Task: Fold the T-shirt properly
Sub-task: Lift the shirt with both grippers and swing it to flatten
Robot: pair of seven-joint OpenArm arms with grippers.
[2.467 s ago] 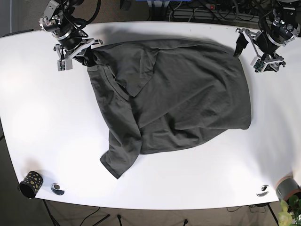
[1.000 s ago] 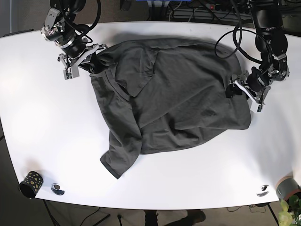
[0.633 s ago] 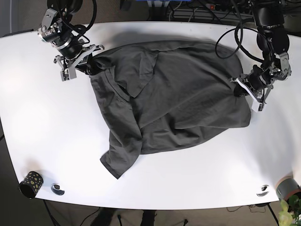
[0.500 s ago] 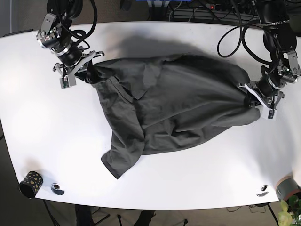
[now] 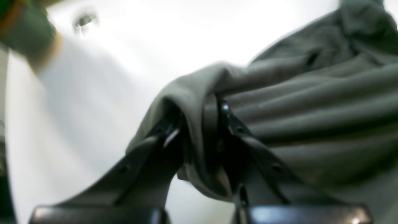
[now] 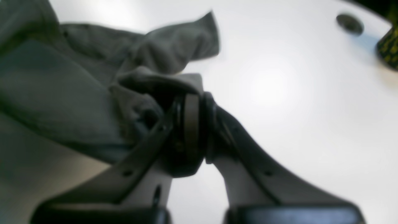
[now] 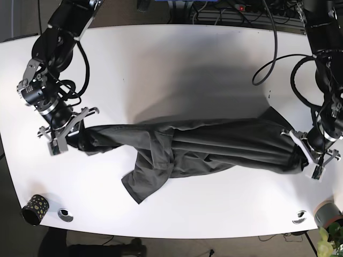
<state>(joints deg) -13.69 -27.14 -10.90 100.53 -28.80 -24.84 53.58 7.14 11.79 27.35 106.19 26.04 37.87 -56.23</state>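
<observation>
I have both sets of fingers clenched on the shirt [image 7: 203, 147]. The right fingers [image 6: 194, 105] pinch a bunched fold at the shirt's left end in the base view, at centre left of the frame. The left fingers [image 5: 199, 124] grip cloth at the shirt's right end, at the right edge of the frame. The dark grey shirt hangs stretched between them as a long horizontal band across the middle of the white table [image 7: 177, 64], one flap drooping below it at lower centre.
</observation>
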